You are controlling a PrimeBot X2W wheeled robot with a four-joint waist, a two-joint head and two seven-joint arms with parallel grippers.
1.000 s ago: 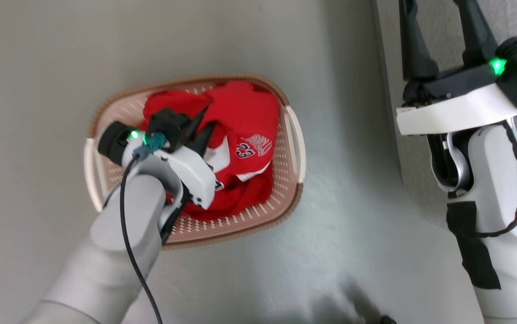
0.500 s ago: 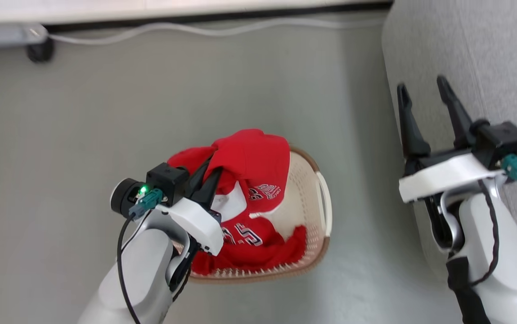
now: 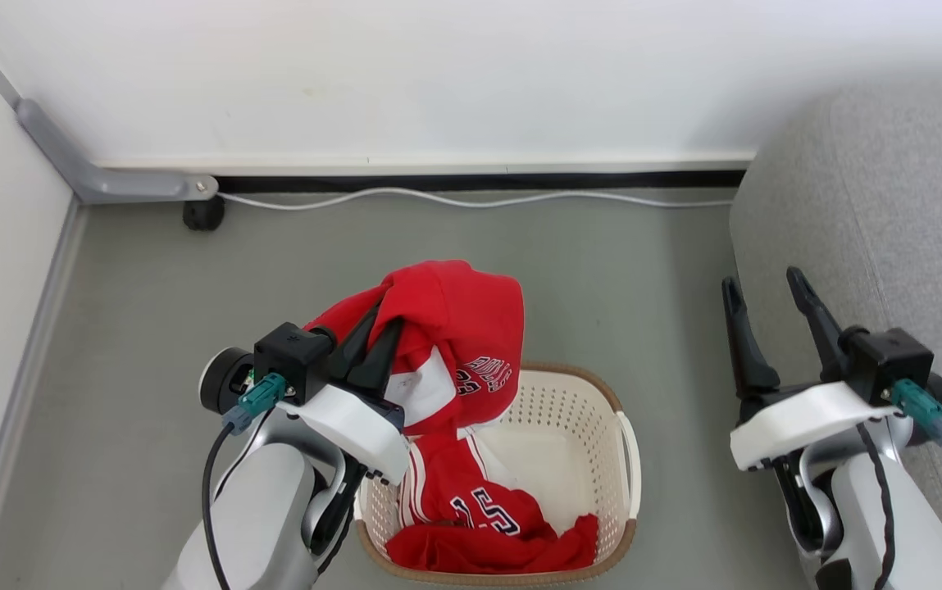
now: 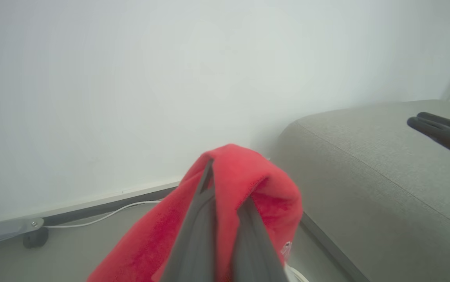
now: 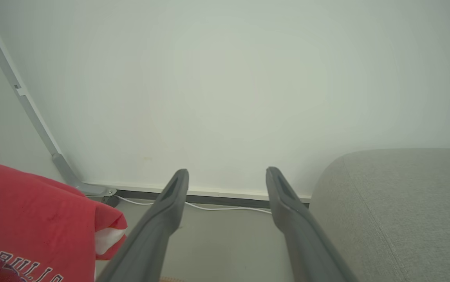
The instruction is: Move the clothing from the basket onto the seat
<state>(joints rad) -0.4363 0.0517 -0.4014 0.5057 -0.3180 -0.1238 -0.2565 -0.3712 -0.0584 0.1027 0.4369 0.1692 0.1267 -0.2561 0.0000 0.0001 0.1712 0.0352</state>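
Here, in the head view, the left jaws are clenched on a fold of the upper garment (image 3: 454, 328). It drapes over their tips and hangs below them towards the basket (image 3: 577, 385). Pinching it high likely lets the cloth clear the rim. The second garment (image 3: 479, 524) lies in the basket, beneath the jaws. The left arm (image 3: 249, 500) slants upward, wrist tipped towards the wall (image 3: 438, 74). The right jaws stand parted and empty, just beside the sofa (image 3: 889, 205).

In the left wrist view, red cloth wraps the jaws' tips, with the sofa off to their right.

In the right wrist view, nothing lies between the spread jaws. The sofa is to their right and the upper garment to their left, so this arm is probably waiting in reserve.
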